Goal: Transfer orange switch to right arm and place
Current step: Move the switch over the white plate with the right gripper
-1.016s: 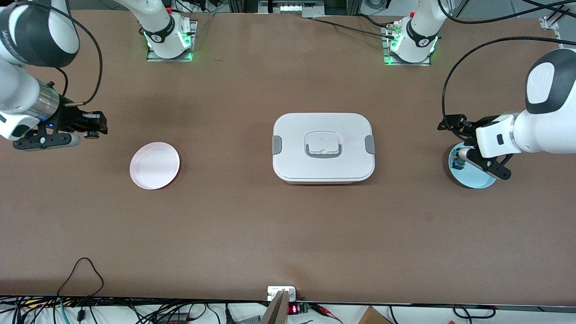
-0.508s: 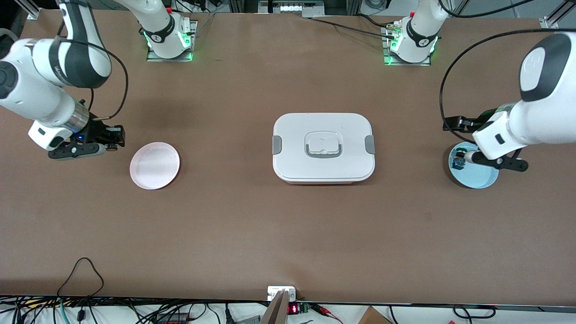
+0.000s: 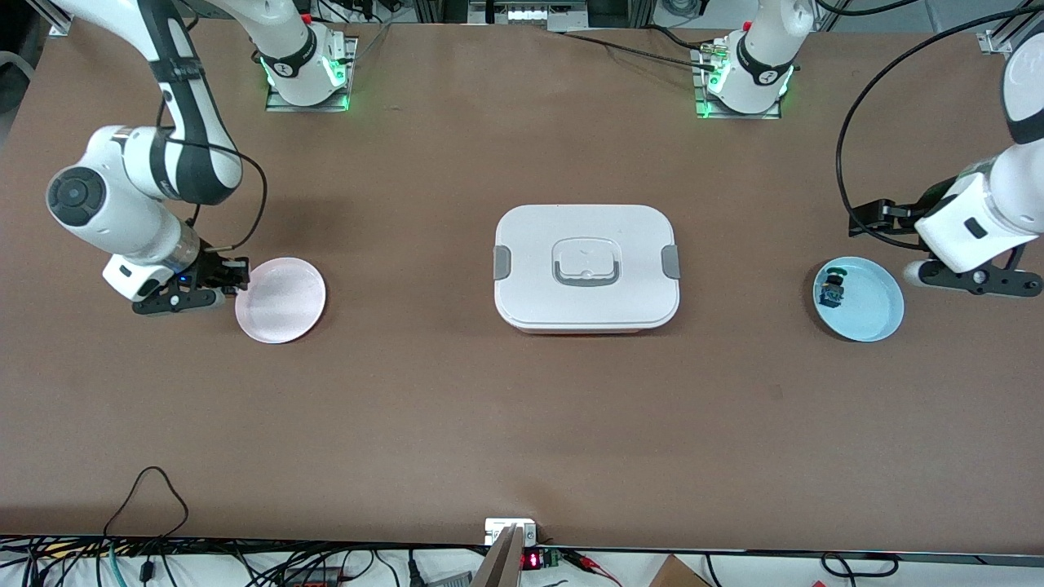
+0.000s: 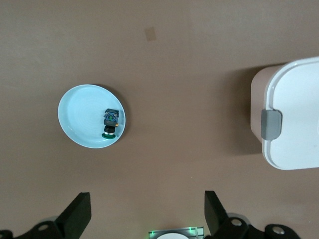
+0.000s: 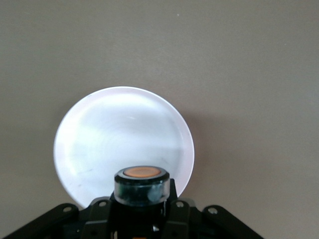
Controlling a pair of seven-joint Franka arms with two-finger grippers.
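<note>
A brown worktop fills the scene, with cables along the edge nearest the front camera. At the right arm's end, the right arm folds down from its base, elbow bent, wrist low, and the right gripper hangs over the rim of the pink plate, clamped on the orange switch. At the other end, the left arm reaches in from the side, and the left gripper is up over the worktop beside the blue plate, fingers spread wide and holding nothing. A green-capped component lies in that plate. A white lidded box sits mid-worktop.
</note>
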